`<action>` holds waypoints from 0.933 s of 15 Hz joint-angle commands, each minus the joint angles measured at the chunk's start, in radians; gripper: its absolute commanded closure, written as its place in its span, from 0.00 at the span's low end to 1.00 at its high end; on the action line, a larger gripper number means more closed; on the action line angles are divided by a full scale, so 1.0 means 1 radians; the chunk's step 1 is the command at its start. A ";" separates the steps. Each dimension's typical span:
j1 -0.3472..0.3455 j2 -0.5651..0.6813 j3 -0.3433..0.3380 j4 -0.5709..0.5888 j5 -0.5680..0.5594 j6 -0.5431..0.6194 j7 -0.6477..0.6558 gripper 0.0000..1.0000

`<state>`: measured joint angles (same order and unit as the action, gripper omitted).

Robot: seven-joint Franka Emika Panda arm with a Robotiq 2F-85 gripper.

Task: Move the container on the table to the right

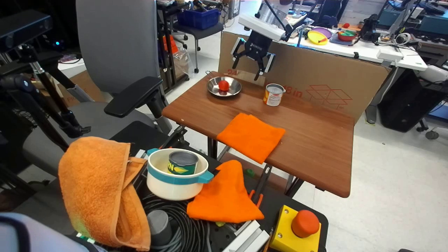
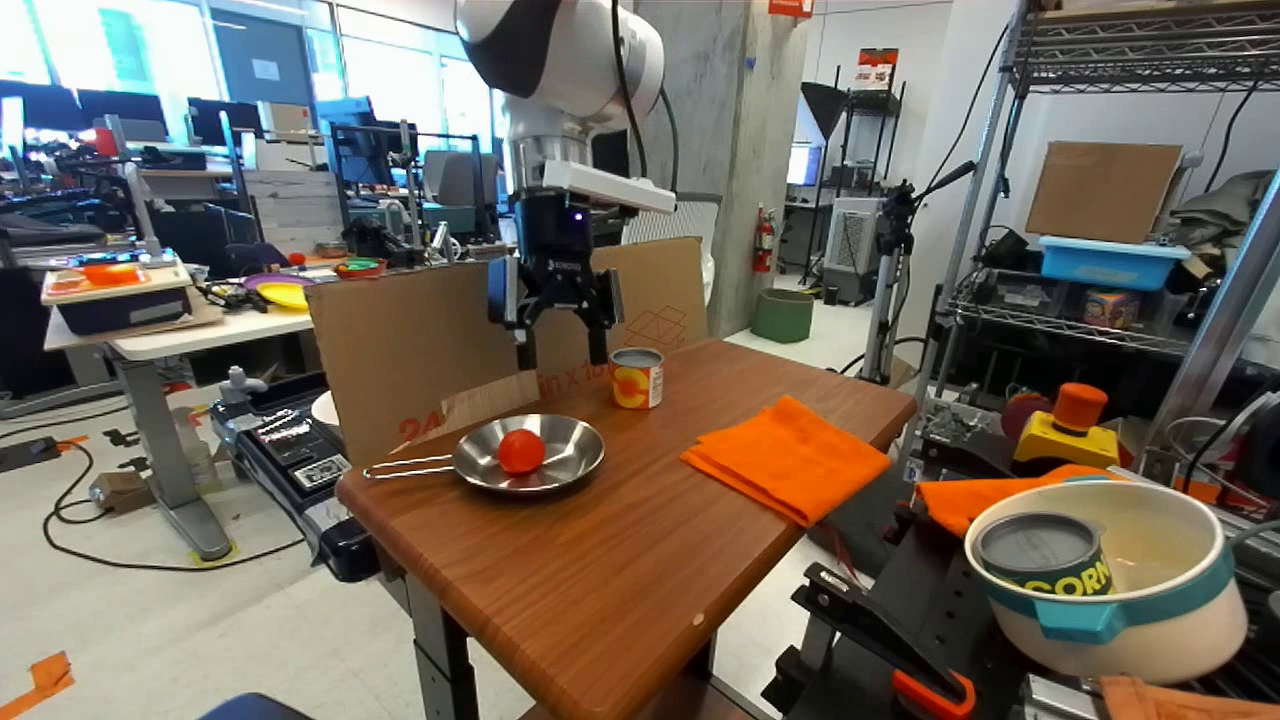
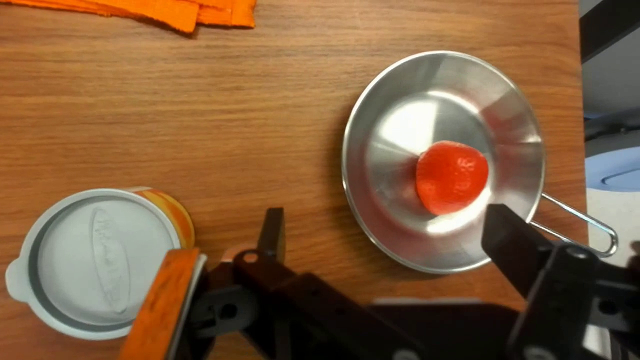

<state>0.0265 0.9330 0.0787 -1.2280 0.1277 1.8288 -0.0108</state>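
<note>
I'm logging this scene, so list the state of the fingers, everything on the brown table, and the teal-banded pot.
Fingers: open, empty.
Container: upright, grey lid on.
Pan: right side up, uncovered.
Red item: resting in the pan.
Orange cloth: folded, lying flat.
Teal-banded pot: uncovered.
Corn can: sitting inside the pot.

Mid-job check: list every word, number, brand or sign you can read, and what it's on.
"CORN": green can inside the pot.
"24": cardboard.
"in x": same cardboard, rest of the line unclear.
"8 in": same cardboard, in an exterior view.
Container: side print too small; raised script on its lid unclear.
Gripper: lettering too small.
Background labels: too small or blurred.
</note>
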 commanded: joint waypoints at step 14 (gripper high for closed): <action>-0.096 0.267 -0.131 0.416 -0.051 -0.260 0.117 0.00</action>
<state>-0.0331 1.1429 -0.0077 -0.9260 0.1070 1.6404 0.0500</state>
